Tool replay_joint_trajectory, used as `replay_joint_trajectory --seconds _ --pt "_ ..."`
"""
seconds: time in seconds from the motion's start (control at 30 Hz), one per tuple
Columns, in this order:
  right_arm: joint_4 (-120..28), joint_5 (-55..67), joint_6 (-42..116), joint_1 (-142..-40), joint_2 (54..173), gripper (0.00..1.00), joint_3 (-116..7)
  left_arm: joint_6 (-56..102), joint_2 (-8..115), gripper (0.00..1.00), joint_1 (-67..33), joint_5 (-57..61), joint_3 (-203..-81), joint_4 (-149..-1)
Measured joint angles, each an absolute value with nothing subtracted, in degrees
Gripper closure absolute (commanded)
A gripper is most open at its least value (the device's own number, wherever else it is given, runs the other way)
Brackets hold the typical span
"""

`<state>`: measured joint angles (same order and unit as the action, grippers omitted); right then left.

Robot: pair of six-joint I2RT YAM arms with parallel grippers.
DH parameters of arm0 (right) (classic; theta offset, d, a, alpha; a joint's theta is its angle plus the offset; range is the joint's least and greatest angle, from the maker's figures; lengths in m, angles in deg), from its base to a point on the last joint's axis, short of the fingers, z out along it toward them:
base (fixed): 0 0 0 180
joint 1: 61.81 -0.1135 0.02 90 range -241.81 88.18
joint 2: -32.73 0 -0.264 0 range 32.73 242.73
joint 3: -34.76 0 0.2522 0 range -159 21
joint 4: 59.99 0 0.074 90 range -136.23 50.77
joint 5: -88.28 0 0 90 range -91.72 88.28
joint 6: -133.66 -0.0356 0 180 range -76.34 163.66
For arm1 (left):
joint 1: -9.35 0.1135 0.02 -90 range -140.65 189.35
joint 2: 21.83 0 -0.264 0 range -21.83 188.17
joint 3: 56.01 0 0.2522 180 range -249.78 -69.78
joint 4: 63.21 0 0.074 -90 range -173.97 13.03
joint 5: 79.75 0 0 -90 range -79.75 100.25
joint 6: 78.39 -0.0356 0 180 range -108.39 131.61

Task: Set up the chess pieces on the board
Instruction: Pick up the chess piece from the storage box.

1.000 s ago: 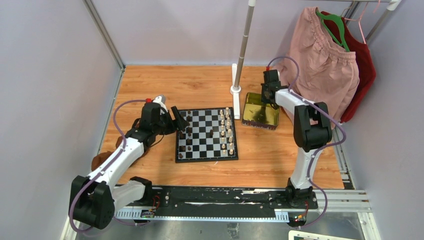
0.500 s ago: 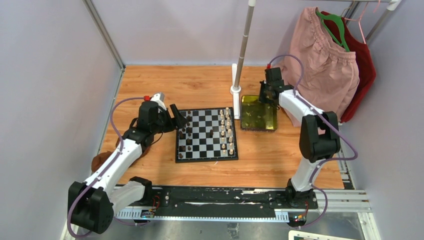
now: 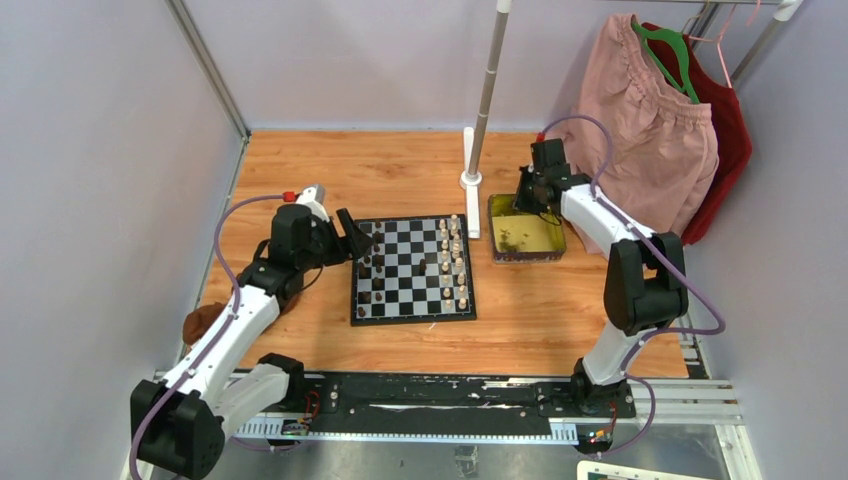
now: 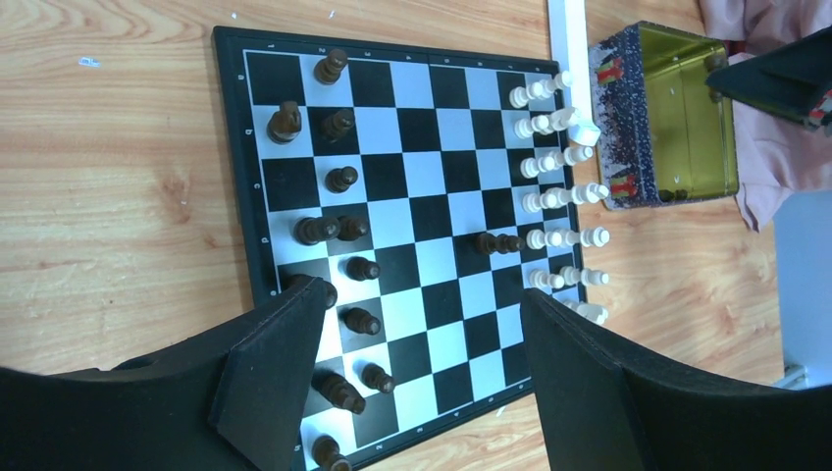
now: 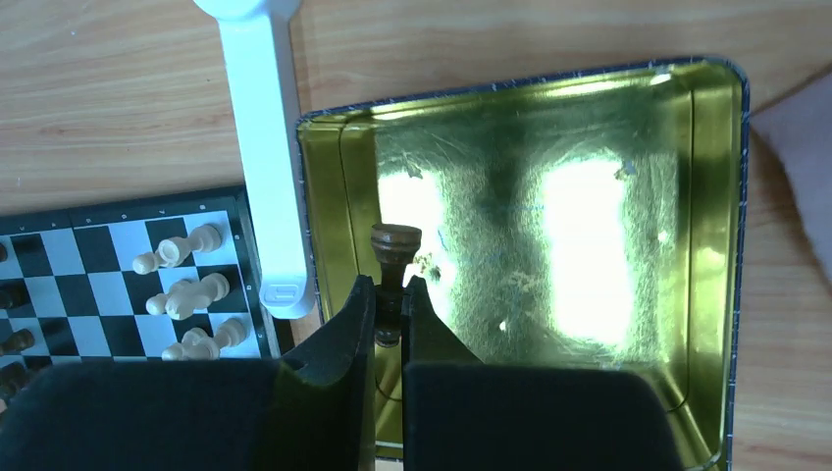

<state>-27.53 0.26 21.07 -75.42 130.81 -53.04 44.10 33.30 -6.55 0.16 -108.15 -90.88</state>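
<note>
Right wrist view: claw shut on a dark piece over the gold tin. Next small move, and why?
Probably lift straight up first, then carry toward the board. The right claw pinches a dark piece by its stem over the gold tin, whose wall stands between it and the board. The dark set stands along the board's side farthest from the tin.

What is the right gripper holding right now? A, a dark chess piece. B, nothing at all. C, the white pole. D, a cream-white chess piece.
A: the right wrist view shows the right gripper shut on a dark chess piece, with the gold tin behind it.
</note>
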Motion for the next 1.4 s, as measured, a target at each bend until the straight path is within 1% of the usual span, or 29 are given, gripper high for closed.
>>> replay_joint_trajectory --seconds 0.4,0.73,0.93,1.17,1.4 --pt "-27.62 6.44 14.12 -71.20 130.48 1.00 -48.75 43.88 31.69 0.22 -6.55 -0.05 -108.15 -91.71" --pt "-28.12 18.23 7.22 -72.08 123.47 1.00 -47.31 43.90 32.06 0.22 -6.55 -2.28 -108.15 -91.54" --pt "-28.91 23.89 2.67 -78.79 121.39 1.00 -47.09 44.63 32.43 0.22 -6.55 -4.32 -108.15 -89.44" --pt "-31.71 31.93 1.66 -86.66 121.52 1.00 -47.09 47.14 34.90 0.22 -6.77 -8.34 -108.87 -86.34" --pt "-33.17 41.85 3.74 -92.05 125.35 1.00 -50.92 50.72 38.13 0.22 -7.40 -12.05 -111.90 -82.42"
